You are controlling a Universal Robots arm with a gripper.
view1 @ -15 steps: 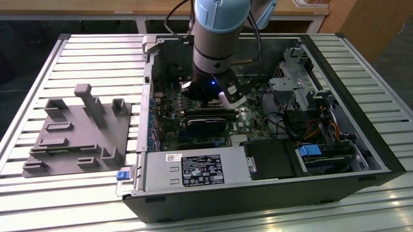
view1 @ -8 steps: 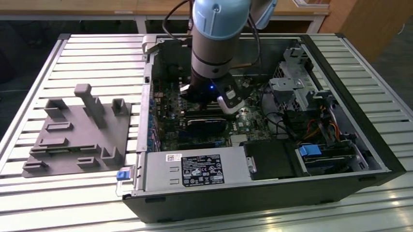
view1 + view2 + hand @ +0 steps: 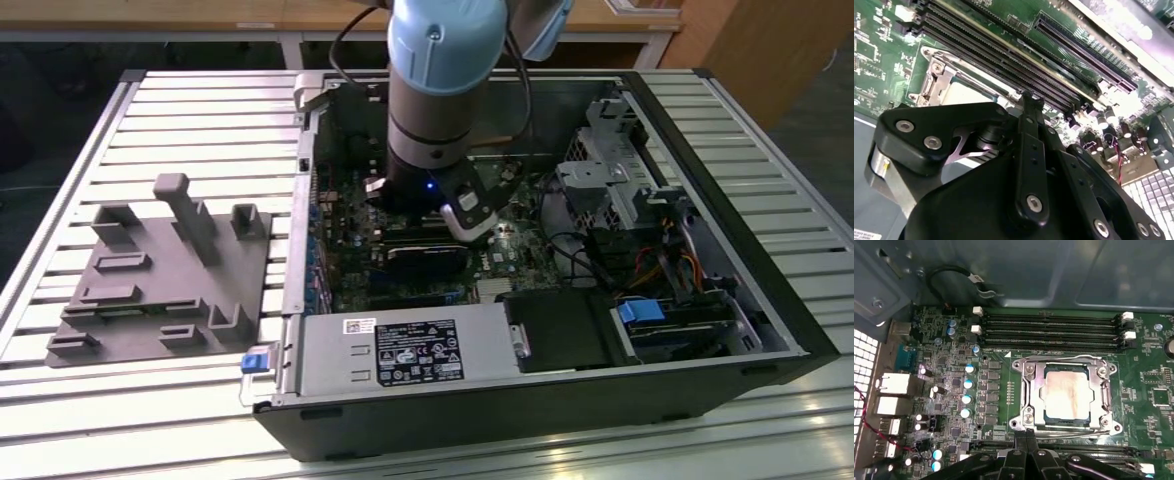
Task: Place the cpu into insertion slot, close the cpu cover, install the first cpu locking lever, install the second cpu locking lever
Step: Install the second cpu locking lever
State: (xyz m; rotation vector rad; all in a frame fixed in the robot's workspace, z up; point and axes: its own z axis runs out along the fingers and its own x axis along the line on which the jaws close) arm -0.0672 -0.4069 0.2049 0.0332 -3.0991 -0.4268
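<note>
1. Open desktop computer case (image 3: 534,400) lies on its side on a slatted metal table (image 3: 187,110). A grey plastic fixture (image 3: 167,275) sits on the table toward the exterior view's left, well apart from the case's interior.
2. The arm (image 3: 441,90) reaches straight down into the case; its lower end hangs just above the green motherboard (image 3: 354,285), near the middle of the case.
3. In the first wrist view the insertion slot (image 3: 1066,395) sits on the motherboard just beside the long black memory slots (image 3: 1054,332). The cpu (image 3: 1066,392) lies flat inside it, silver-grey top facing up with a pale smear across it.
4. The cpu cover (image 3: 1036,390) is down over the chip; its silvery frame surrounds the metal top, which shows through the window.
5. Thin locking levers (image 3: 1069,428) run along the socket edge nearest the end effector; a second wire bar (image 3: 1069,359) follows the opposite edge. Whether either is latched, cannot tell.
6. End effector (image 3: 1025,440): two black fingertips stand pressed close together, almost no gap, holding nothing that can be seen. The tips sit at the socket's near edge, by the corner screw, at or just above the lever there; contact cannot be confirmed.
7. In the second wrist view the black finger (image 3: 1030,150) and linkage cover most of the socket (image 3: 961,85).
</note>
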